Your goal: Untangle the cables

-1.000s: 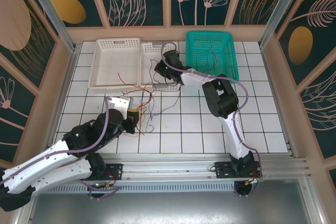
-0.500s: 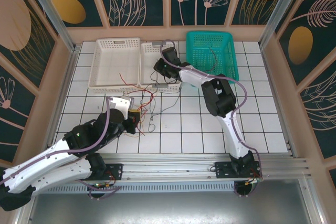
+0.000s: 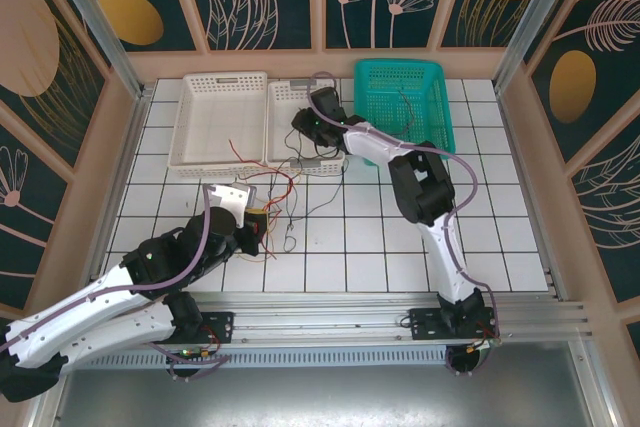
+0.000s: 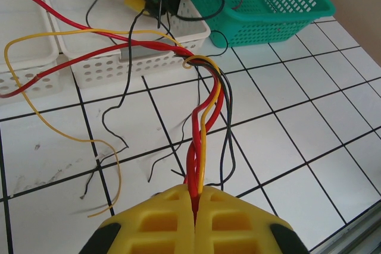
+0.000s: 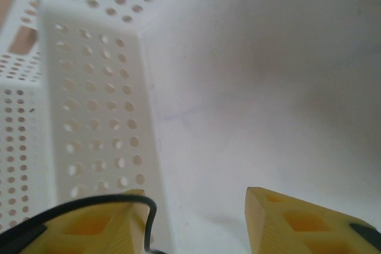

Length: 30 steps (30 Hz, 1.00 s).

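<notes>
Checking in from the remote station: using the small white perforated plastic basket (image 3: 285,107) in the middle as my reference. The left gripper (image 4: 195,206) sits on the near side of that basket, over the white tiled tabletop (image 3: 380,237), with its yellow jaws pinched tight on the bundle of thin red, black and yellow cables (image 4: 205,105). From that pinch the bundle runs up toward the basket's near wall. There it fans out, with red strands crossing the front of the basket to the left, a yellow one looping over the tiles in front of it, and black ones trailing loose. The right gripper (image 5: 196,218) is down inside the basket, jaws standing apart with nothing clamped between them. One black wire (image 5: 150,218) curls against its left finger. The teal plastic mesh basket (image 3: 405,102) sits just right of the white one.
</notes>
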Available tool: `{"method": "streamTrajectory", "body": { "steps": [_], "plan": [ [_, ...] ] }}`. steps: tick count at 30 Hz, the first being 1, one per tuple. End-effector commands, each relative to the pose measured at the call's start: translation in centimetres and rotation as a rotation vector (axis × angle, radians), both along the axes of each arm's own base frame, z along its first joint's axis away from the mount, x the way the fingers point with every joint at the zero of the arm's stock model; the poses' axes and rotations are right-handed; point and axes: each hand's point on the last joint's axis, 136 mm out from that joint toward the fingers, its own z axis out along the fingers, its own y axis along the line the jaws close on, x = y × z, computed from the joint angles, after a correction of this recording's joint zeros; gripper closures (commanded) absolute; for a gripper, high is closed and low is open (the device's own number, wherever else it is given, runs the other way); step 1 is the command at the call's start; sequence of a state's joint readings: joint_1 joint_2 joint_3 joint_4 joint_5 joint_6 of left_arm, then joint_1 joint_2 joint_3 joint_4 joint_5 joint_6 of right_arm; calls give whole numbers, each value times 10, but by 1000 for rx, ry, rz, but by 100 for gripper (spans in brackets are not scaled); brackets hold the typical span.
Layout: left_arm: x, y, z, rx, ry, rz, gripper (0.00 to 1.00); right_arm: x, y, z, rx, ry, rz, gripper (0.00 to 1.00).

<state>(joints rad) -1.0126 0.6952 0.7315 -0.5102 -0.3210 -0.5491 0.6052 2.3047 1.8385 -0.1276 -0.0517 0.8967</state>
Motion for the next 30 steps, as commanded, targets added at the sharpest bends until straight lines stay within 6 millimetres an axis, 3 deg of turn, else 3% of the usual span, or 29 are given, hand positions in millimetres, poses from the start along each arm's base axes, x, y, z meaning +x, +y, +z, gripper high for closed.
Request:
{"method": "streamTrajectory", "body": {
  "steps": [1, 6, 13, 18, 23, 30],
  "plan": [
    [2, -4, 6, -16, -23, -14, 100, 1, -8, 63, 1, -111, -40, 50],
    [2, -4, 6, -17, -22, -16, 100, 4, -11, 75, -53, -131, -38, 46],
    [1, -5, 5, -15, -19, -21, 100, -1, -16, 67, -122, -113, -31, 45],
    [-2, -8, 7, -28, -17, -42, 100, -13, -8, 92, -69, -185, 51, 44],
    [-7, -7, 19, -79, -42, -69, 100, -41, 6, 103, -62, -197, 219, 44],
    [-34, -12, 60, -270, -118, -214, 100, -87, -7, 121, -37, -225, 322, 42]
  ]
}}
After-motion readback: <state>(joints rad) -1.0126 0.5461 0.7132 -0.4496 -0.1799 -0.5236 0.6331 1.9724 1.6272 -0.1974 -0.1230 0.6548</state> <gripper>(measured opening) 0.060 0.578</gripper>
